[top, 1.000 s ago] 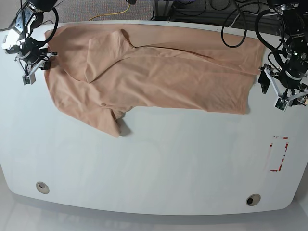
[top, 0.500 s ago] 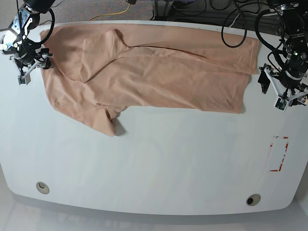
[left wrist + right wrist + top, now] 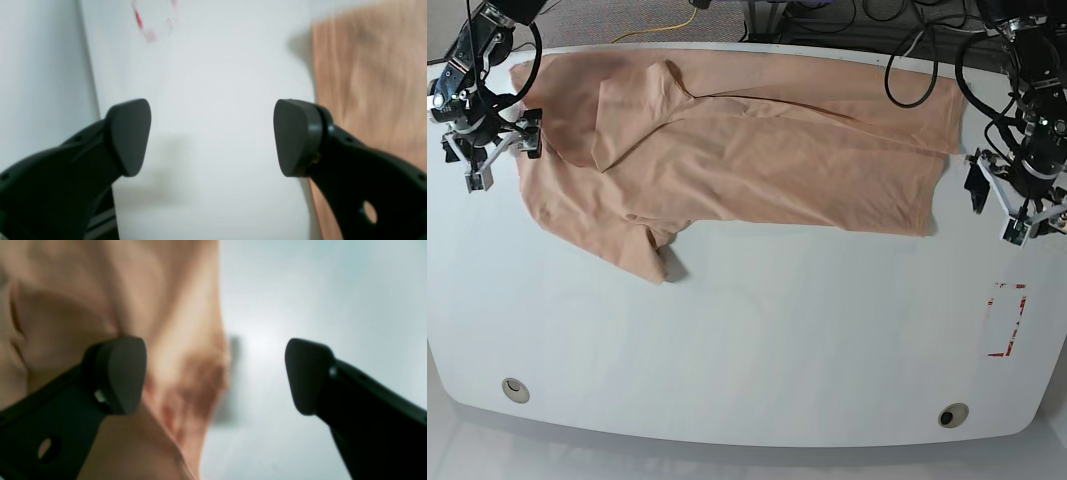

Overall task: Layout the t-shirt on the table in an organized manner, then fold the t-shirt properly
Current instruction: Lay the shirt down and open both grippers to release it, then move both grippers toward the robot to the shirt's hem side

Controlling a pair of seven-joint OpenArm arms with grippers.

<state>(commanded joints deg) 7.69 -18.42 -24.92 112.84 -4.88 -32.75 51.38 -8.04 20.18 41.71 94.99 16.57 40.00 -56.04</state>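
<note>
The peach t-shirt point(image 3: 747, 150) lies spread lengthwise along the far half of the white table point(image 3: 777, 340), with wrinkles and a folded flap near its left end. My right gripper point(image 3: 502, 150) stands open at the shirt's left edge. In the right wrist view the right gripper point(image 3: 217, 373) has the blurred edge of the t-shirt point(image 3: 100, 290) between its open fingers, over the table point(image 3: 317, 290). My left gripper point(image 3: 1002, 210) hovers open just off the shirt's right end. In the left wrist view the left gripper point(image 3: 211, 136) holds nothing above the bare table point(image 3: 217, 83), with the t-shirt point(image 3: 367, 83) beside its right finger.
A red tape rectangle point(image 3: 1007, 320) marks the table's right side, also showing as red tape point(image 3: 140, 23) in the left wrist view. Two round grommets point(image 3: 515, 389) point(image 3: 952, 414) sit near the front edge. Black cables point(image 3: 907, 60) hang behind the table's far edge.
The right gripper drew the shirt's left edge further left, then opened its fingers. The shirt shifted left a little. The left gripper moved slightly down in the base view.
</note>
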